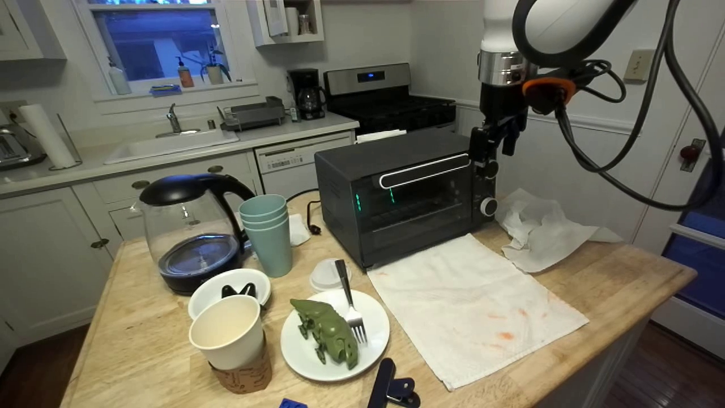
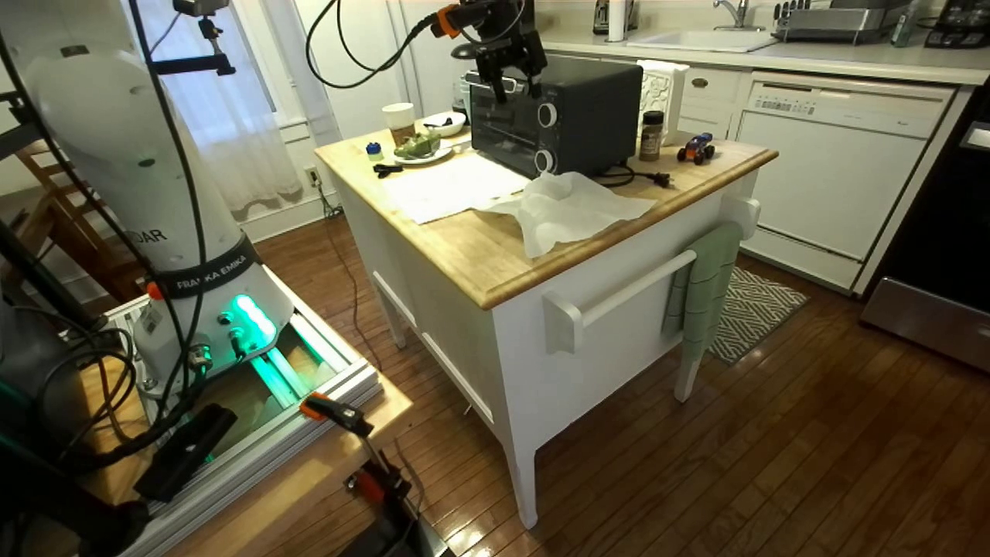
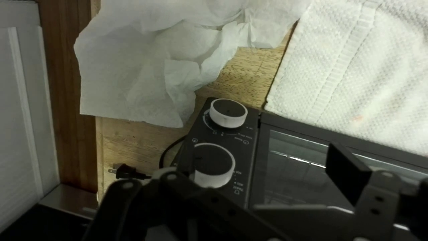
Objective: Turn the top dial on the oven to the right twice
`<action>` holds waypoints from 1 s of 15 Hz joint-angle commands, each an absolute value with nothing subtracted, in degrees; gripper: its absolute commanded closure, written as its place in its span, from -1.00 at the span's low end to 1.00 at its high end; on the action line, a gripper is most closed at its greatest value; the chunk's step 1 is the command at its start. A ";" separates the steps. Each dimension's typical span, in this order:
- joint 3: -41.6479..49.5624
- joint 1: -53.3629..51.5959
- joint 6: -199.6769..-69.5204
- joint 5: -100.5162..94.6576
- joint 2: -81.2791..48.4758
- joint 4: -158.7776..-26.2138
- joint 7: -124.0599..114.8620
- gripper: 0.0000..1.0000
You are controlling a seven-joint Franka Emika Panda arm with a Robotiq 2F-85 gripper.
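The dark toaster oven (image 1: 391, 150) stands on the wooden island and also shows in an exterior view (image 2: 599, 116). Its top dial, black with a light rim, shows in an exterior view (image 2: 547, 115) and in the wrist view (image 3: 214, 164); in an exterior view (image 1: 490, 169) a finger partly covers it. The bottom dial (image 1: 488, 207) sits below it. My gripper (image 1: 494, 156) is open and empty at the oven's front. In the wrist view (image 3: 260, 157) one finger overlaps the top dial's left edge and the other is over the glass door. I cannot tell whether either touches.
The oven door handle (image 1: 425, 170) is close beside the gripper. A white cloth (image 1: 476, 311) and crumpled paper (image 1: 544, 232) lie before the oven. A plate (image 1: 294, 351), paper cup (image 1: 226, 334), kettle (image 1: 187, 226) and stacked cups (image 1: 269, 238) stand left of it.
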State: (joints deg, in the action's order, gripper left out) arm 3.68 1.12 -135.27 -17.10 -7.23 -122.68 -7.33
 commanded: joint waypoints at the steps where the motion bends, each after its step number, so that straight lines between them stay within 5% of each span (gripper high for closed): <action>1: 3.81 0.70 -135.80 -19.15 -9.10 -120.92 -8.73 -1.00; 15: 4.05 0.69 -137.26 -18.28 -12.68 -117.80 -7.40 -1.00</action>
State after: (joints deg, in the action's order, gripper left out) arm 3.72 1.03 -136.64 -17.33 -10.80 -119.84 -7.31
